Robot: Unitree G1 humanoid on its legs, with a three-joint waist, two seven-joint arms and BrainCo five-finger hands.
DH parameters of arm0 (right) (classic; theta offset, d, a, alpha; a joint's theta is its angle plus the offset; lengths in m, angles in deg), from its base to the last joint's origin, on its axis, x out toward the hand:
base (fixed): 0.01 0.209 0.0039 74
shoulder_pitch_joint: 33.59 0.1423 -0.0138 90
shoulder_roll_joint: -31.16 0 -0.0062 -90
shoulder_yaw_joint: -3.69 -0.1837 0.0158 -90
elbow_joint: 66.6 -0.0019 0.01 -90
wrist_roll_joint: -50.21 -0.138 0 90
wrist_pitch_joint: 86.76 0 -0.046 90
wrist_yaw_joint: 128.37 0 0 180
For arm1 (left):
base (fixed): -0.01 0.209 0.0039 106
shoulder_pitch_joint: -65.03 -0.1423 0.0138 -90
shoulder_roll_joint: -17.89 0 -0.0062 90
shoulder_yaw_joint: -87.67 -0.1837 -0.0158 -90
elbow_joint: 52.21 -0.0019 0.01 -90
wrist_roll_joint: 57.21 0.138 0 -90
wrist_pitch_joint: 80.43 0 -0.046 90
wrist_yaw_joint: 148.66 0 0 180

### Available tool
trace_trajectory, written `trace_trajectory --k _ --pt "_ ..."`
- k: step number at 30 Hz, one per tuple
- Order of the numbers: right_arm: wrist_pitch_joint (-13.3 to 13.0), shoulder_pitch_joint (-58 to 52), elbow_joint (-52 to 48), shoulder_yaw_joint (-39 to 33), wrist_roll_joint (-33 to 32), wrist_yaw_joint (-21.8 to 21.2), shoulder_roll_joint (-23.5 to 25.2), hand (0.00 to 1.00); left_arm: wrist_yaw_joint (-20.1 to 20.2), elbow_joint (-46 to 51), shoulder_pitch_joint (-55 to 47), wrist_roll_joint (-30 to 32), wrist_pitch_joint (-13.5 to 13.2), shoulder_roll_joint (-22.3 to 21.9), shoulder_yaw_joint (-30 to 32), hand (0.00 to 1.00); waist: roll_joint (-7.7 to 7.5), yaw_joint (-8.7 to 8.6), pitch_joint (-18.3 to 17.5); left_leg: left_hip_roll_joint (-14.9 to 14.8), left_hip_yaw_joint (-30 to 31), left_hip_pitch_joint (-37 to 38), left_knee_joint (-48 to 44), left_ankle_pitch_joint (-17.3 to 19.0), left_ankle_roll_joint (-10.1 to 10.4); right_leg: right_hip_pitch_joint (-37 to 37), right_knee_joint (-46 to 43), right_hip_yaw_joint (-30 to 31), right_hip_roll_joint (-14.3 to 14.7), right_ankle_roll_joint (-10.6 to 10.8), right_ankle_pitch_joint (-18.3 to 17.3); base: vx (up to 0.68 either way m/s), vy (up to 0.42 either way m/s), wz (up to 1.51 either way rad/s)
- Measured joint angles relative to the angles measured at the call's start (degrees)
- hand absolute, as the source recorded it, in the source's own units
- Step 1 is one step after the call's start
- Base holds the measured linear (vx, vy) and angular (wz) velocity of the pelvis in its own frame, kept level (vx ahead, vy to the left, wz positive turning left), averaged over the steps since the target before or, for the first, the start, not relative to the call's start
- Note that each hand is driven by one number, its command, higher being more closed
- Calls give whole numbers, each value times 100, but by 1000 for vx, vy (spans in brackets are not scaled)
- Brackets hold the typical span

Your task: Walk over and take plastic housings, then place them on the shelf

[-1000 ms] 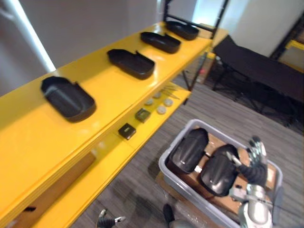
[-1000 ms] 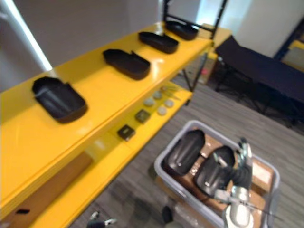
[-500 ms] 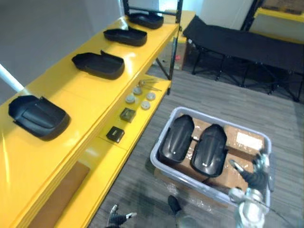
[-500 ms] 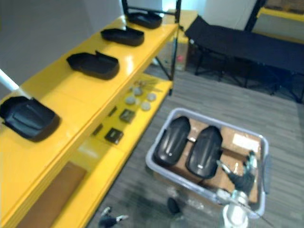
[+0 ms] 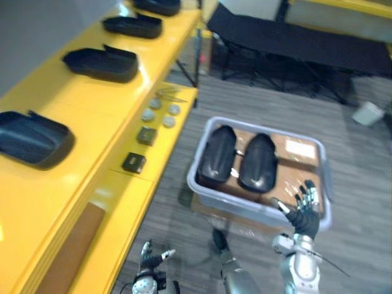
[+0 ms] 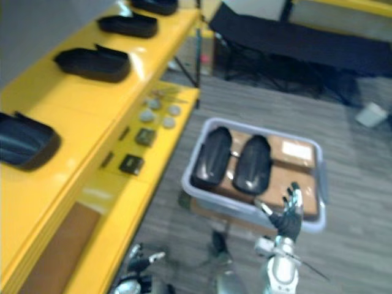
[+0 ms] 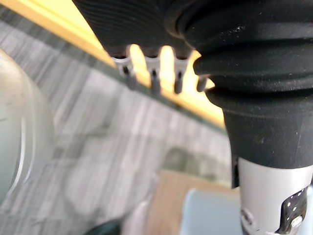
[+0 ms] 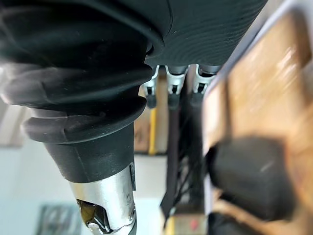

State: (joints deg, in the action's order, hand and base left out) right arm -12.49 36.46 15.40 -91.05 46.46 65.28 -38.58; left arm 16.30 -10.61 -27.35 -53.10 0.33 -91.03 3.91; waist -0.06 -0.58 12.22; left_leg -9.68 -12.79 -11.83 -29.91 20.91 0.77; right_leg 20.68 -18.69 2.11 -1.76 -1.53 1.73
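Pickup looks to be the step in hand: two black housings (image 5: 215,156) rest side by side, rounded backs up, on brown cardboard (image 5: 277,184) inside a grey bin (image 5: 195,179) on the floor, and neither is held. The right robot hand (image 5: 304,211) hovers just over the bin's near rim, fingers spread and released, grasping nothing. The left robot hand (image 5: 149,256) hangs low near the foot of the yellow shelf (image 5: 92,101), its fingers likewise straight and empty. On the shelf's top board more housings (image 5: 101,64) lie hollow side up in a row, well apart, with bare yellow between them. Next, I judge, the right robot hand needs to reach forward and down over the nearer housing (image 5: 257,162), on its own side of the bin, and curl round its edge. The smooth domed shell may slip, so a grip at the rim seems safer.
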Motion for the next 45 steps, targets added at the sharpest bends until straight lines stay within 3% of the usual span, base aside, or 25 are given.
trace_trajectory --k 1,3,5,6,7,9,13,17,21,22,23,25,27,30,34,41,45 --pt "6 13 13 92 0 -27 -1 0 -16 -3 9 -164 0 32 1 0 4 15 -20 -95 -106 0 191 -155 67 -194 -296 -123 -215 159 -358 -127 -73 -70" --pt "7 67 28 239 6 -75 -14 0 -45 -30 -19 -193 -4 80 -5 0 -82 89 -86 -220 -235 0 427 -336 210 -593 -336 -235 -565 314 -590 -122 -185 -66" --pt "5 202 238 303 12 -132 -20 0 -44 -199 -37 -191 -4 249 -23 0 -282 161 -213 -301 -327 -102 502 -412 350 -976 110 -256 -838 509 -659 -91 -272 -52" --pt "8 320 446 265 11 -133 -21 0 -42 -264 -19 -188 5 374 -13 0 -467 150 -318 -327 -336 -246 495 -496 496 -1114 643 -335 -866 914 -782 -65 -340 -34" --pt "18 526 653 218 11 -131 -31 0 -43 -383 53 -187 4 452 -1 0 -402 168 -285 -418 -316 -299 477 -616 664 -1122 821 -389 -752 1097 -829 -54 -335 -32" --pt "59 672 882 135 12 -124 -161 0 -35 -599 68 -177 9 386 31 0 -159 118 -269 -505 -197 -161 805 -829 760 -1089 822 -381 -566 1075 -779 -21 -284 -29" --pt "80 509 1144 149 91 -177 -357 0 -45 -785 -68 -131 40 291 287 0 -1 87 -362 -552 -243 396 1556 -1207 947 -1275 870 -401 -408 1074 -780 24 -156 -9" --pt "86 381 1146 -72 234 -245 -391 0 -44 -756 -119 -147 46 267 230 0 83 -37 -323 -570 91 67 1101 -1264 868 -1427 977 -706 -433 944 -830 -2 -26 29" --pt "103 657 1273 -660 229 -25 -459 0 -35 -610 -181 -200 14 378 145 0 81 -2 -174 -361 511 -445 216 -1504 646 -1878 1432 -986 -659 893 -707 -13 53 46" --pt "107 959 1501 -813 230 133 -552 0 -35 -483 -224 -210 -30 396 116 0 42 52 -132 -262 554 -530 327 -1498 638 -1825 1461 -976 -719 935 -595 -26 84 -2" --pt "115 1341 1763 -979 227 269 -713 0 -28 -452 -286 -193 -61 403 -67 0 202 129 -137 -226 619 -381 724 -1438 692 -1687 1453 -949 -702 996 -558 -7 75 -12" --pt "185 1862 2103 -1154 228 405 -887 0 -14 -409 -256 -193 -78 394 -247 0 311 125 -3 -136 597 -391 1010 -1414 709 -1539 1465 -949 -744 1065 -463 -52 96 -1" --pt "380 2770 2800 -1236 223 553 -1097 0 22 -136 -223 -183 -96 436 -266 0 260 186 299 -39 580 -423 1224 -1404 694 -1402 1581 -917 -817 1120 -252 -92 113 -9" --pt "395 3769 3587 -1214 28 765 -1443 0 22 72 -202 -185 -161 495 -319 0 200 273 481 82 534 -557 1272 -1356 627 -1252 1776 -846 -916 1179 -30 -126 106 -15" --pt "553 5836 5373 -1200 -506 1042 -2584 0 -4 333 -176 -660 -319 526 -520 0 322 339 813 204 588 -1074 1018 -1350 548 -940 1945 -841 -1022 1224 269 -130 87 2" --pt "722 7880 7080 -653 -903 1096 -3775 0 7 475 80 -880 -399 569 -778 0 475 456 1186 216 685 -1618 777 -1353 438 -568 2111 -933 -994 1308 776 -79 10 -2" --pt "783 8453 7515 -354 -911 1015 -4043 0 28 513 262 -1028 -463 689 -996 0 491 517 1409 239 737 -1744 721 -1361 371 -471 2123 -998 -994 1308 1036 -85 45 2"
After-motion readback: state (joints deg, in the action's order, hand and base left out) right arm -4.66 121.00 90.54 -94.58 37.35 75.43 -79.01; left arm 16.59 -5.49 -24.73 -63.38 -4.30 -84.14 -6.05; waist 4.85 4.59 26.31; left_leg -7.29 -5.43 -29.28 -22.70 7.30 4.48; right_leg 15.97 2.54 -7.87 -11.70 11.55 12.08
